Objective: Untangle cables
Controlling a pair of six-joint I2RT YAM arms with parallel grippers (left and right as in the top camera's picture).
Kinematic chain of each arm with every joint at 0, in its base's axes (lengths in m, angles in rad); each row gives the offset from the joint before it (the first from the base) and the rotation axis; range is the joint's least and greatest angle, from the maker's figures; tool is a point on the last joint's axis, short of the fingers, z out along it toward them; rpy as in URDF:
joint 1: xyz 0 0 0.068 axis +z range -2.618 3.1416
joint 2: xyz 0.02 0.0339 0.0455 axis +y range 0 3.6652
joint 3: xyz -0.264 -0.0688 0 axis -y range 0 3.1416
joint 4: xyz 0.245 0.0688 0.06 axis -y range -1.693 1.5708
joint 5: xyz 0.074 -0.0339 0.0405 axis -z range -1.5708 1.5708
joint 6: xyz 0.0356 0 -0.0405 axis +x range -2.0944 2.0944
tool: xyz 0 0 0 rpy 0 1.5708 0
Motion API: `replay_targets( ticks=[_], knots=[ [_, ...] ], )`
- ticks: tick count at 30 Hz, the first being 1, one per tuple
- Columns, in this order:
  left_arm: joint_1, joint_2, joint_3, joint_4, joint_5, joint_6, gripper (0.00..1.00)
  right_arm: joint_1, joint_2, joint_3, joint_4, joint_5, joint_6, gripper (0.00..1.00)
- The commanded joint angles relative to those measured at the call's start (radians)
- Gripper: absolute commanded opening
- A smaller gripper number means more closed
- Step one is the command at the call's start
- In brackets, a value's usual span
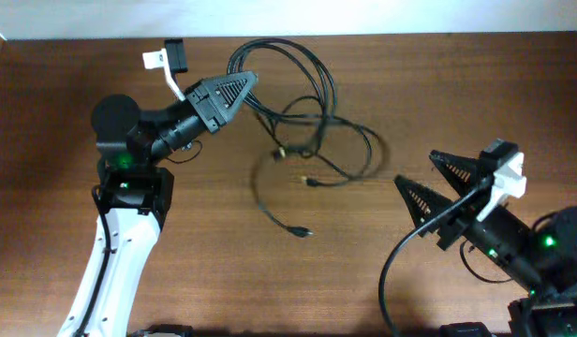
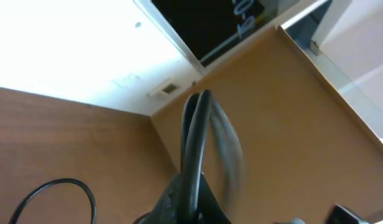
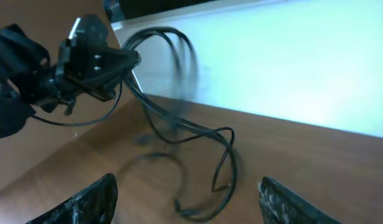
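Left wrist cam is rough: the cables are smeared with blur, and the left gripper is mostly chopped off by the bottom edge. The right wrist view crops the right gripper the same way, and the loop tops are blurry. Overhead, the plugs are too tiny to make out.

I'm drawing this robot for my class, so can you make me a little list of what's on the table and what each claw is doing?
table: brown wood
cables: thin black cords, looped over each other near the middle, with loose ends hanging above the wood
left gripper: shut on the cables, holding the bunch by one side, up off the table
right gripper: open, holding nothing, apart from the cables
untangled: not yet
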Motion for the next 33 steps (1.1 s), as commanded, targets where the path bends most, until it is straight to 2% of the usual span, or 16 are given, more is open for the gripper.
replay_targets(
  ticks=[1, 4, 6, 9, 16, 17, 19, 21, 22, 25, 29, 33],
  knots=[
    [0.01, -0.011, 0.01, 0.002, -0.072, 0.045, 0.0, -0.003, -0.008, 0.014, -0.009, 0.009, -0.01, 0.76],
    [0.005, -0.011, 0.01, 0.0, -0.063, 0.049, 0.0, -0.003, -0.006, 0.014, -0.028, 0.019, -0.006, 0.85],
    [-0.038, -0.01, 0.01, 0.0, -0.016, 0.134, 0.0, -0.002, 0.022, 0.014, -0.035, 0.057, 0.072, 0.88],
    [-0.218, -0.01, 0.01, 0.001, -0.012, 0.204, 0.0, -0.002, 0.114, 0.014, -0.032, 0.057, 0.149, 0.94],
    [-0.484, -0.01, 0.01, 0.004, -0.065, 0.233, 0.0, -0.002, 0.235, 0.014, -0.012, 0.088, 0.154, 0.95],
    [-0.516, -0.01, 0.01, 0.005, -0.072, 0.233, 0.0, -0.002, 0.245, 0.014, -0.017, 0.12, 0.151, 0.95],
    [-0.558, -0.01, 0.01, 0.036, -0.025, 0.233, 0.0, -0.002, 0.263, 0.014, -0.051, 0.422, 0.155, 0.94],
    [-0.555, -0.01, 0.01, 0.056, 0.021, 0.233, 0.0, -0.002, 0.264, 0.014, -0.066, 0.655, 0.168, 0.95],
    [-0.555, -0.01, 0.01, 0.06, 0.019, 0.249, 0.0, -0.002, 0.264, 0.014, -0.081, 0.85, 0.178, 0.99],
    [-0.526, -0.01, 0.01, 0.107, 0.024, 0.266, 0.0, -0.003, 0.264, 0.014, -0.187, 1.086, 0.178, 0.99],
    [-0.287, -0.057, 0.01, 0.11, 0.149, 0.265, 0.0, -0.003, 0.264, 0.014, -0.227, 1.209, 0.182, 0.99],
    [-0.042, -0.092, 0.01, 0.069, 0.151, 0.266, 0.0, -0.003, 0.264, 0.014, -0.227, 1.208, 0.208, 0.99]
  ],
)
